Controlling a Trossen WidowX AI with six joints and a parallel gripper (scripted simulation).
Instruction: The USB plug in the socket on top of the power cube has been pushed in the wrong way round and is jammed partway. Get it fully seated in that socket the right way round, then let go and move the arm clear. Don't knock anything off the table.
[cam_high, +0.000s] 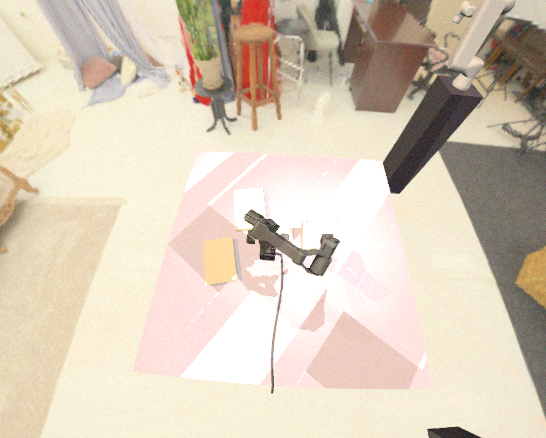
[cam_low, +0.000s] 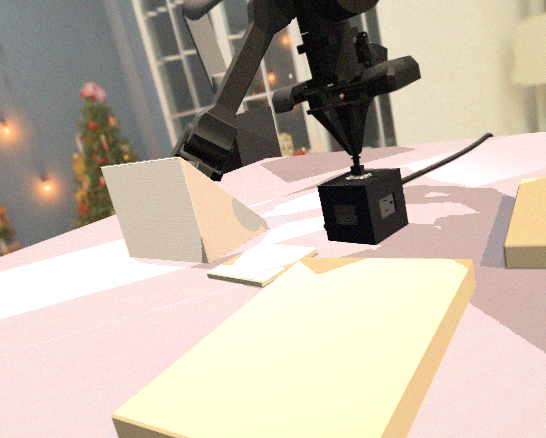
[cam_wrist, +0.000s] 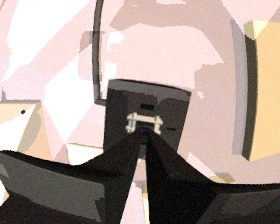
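The black power cube (cam_high: 268, 255) (cam_low: 347, 192) (cam_wrist: 120, 95) stands upright on the pink and white table. A pale metallic surround (cam_low: 361, 176) (cam_wrist: 145, 118) marks the socket area on its top. The small black USB plug (cam_low: 357, 170) stands upright at that socket, its body showing above the cube's top. My gripper (cam_low: 356, 157) (cam_wrist: 144, 135) is shut on the plug's upper part, pointing down from directly above. The fingers hide most of the plug in the wrist view; its way round and exact depth cannot be told.
A black cable (cam_high: 274, 320) (cam_low: 445, 161) (cam_wrist: 96, 55) runs from the cube across the table. A wedge block (cam_low: 155, 212) (cam_wrist: 17, 120) and a thin tile (cam_low: 260, 264) stand to one side. A tan block (cam_high: 220, 261) (cam_low: 532, 225) (cam_wrist: 267, 90) and a large pale block (cam_high: 249, 204) (cam_low: 300, 350) lie nearby.
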